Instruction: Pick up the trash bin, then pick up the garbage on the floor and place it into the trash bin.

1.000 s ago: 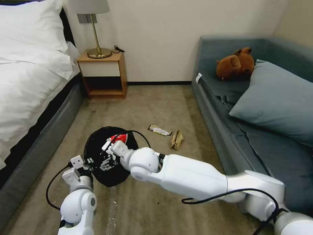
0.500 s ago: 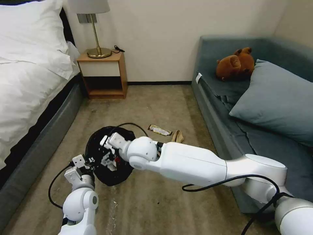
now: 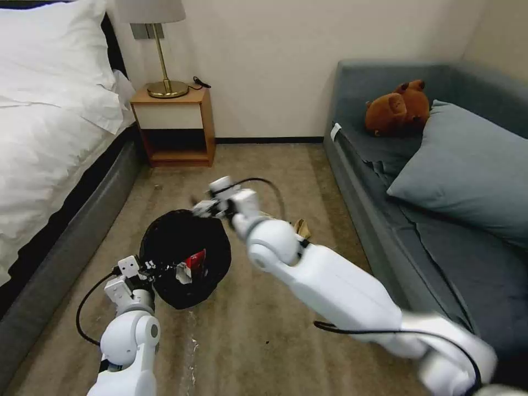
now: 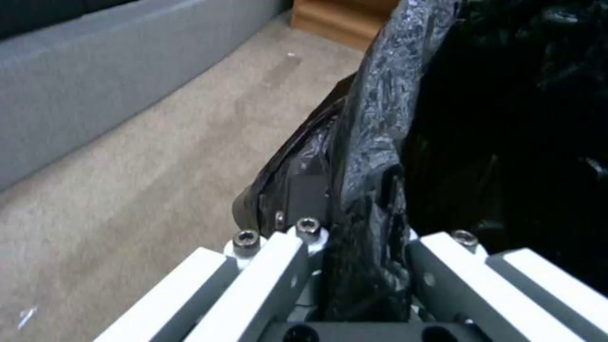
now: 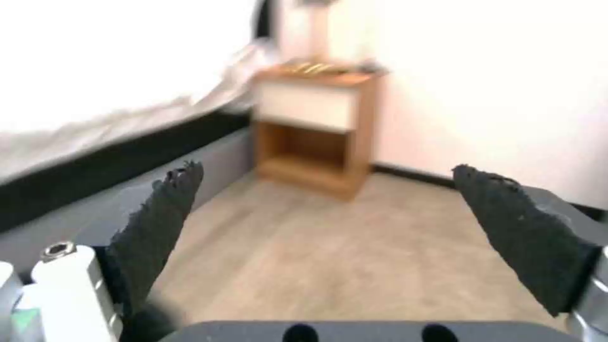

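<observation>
At the near rim of the trash bin (image 3: 184, 258), left gripper (image 3: 147, 271) is clamped on the black liner; left wrist view shows the fingers (image 4: 298, 209) pinching a fold of crinkly bag (image 4: 374, 156) between them. Bin is tilted, mouth facing the camera, carried low over the carpet (image 3: 247, 341). Red-and-white snack packet (image 3: 192, 261) lies inside the bin, against the black plastic.

Right gripper (image 3: 212, 206) is above the bin's far rim, jaws spread wide and empty; right wrist view shows both dark pads (image 5: 158, 223) well apart with bare carpet between them, nightstand (image 5: 317, 133) beyond.

Crumpled tan paper (image 3: 301, 226) sits on the carpet just behind the right arm's elbow, mostly hidden. Bar wrapper cannot be made out behind the arm.

Room: bed (image 3: 49, 132) with white linen on the left, wooden nightstand with brass lamp (image 3: 159, 55) against the back wall, grey-blue sofa (image 3: 418, 181) on the right with a pillow (image 3: 467, 165) and a brown teddy bear (image 3: 397, 107).

Vs 0.5 s ago: right gripper was down inside the bin mouth, now lifted out and swung toward the far rim, arm motion-blurred. Packet that was in its grip a second ago now rests in the bin. Left gripper and bin barely shifted.
</observation>
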Motion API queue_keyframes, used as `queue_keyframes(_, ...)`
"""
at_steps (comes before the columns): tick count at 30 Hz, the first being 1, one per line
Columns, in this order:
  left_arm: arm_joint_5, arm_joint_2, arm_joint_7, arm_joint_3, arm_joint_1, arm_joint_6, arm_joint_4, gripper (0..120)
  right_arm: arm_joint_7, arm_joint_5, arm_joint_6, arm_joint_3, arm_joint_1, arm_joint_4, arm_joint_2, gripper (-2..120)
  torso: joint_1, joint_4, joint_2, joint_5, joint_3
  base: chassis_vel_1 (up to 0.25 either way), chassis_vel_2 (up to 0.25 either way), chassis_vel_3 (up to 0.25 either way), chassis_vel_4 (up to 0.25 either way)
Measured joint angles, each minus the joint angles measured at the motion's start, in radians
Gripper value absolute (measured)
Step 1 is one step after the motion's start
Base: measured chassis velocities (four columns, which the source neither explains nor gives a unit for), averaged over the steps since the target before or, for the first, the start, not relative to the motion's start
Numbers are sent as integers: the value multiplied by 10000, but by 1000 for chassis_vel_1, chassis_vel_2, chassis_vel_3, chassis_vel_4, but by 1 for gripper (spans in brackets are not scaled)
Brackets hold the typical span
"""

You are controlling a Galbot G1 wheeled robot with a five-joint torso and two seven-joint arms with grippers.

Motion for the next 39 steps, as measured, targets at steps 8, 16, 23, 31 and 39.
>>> queue_keyframes(8, -20, 293, 201, -91, -160, -101, 178, 1, -756, -964, 1194, 3068, -3221, 1224, -340, 100, 0, -3, 0, 1, 0, 0, 0, 0, 0)
queue_keyframes(16, -17, 254, 399, -120, 60, -282, 124, 1, -1767, -2270, 2914, 4288, -5169, 1100, 62, 100, 0, 2, 2, -2, -1, 0, 0, 0, 0)
queue_keyframes(23, -52, 195, 448, -221, 197, -395, 97, 1, -2455, -3482, 4659, 4674, -5476, -94, 535, 100, 0, 3, 2, -3, -1, 0, 0, 0, 0)
queue_keyframes(31, -9, 129, 442, -191, 167, -390, 20, 1, -2595, -3546, 4866, 4694, -5365, -449, 628, 100, 0, 3, 2, -3, 0, 0, 0, 0, 0)
queue_keyframes(39, 42, 111, 434, -181, 171, -401, 41, 1, -2703, -3535, 5006, 4772, -5376, -589, 640, 100, 0, 3, 1, -3, 0, 0, 0, 0, 0)
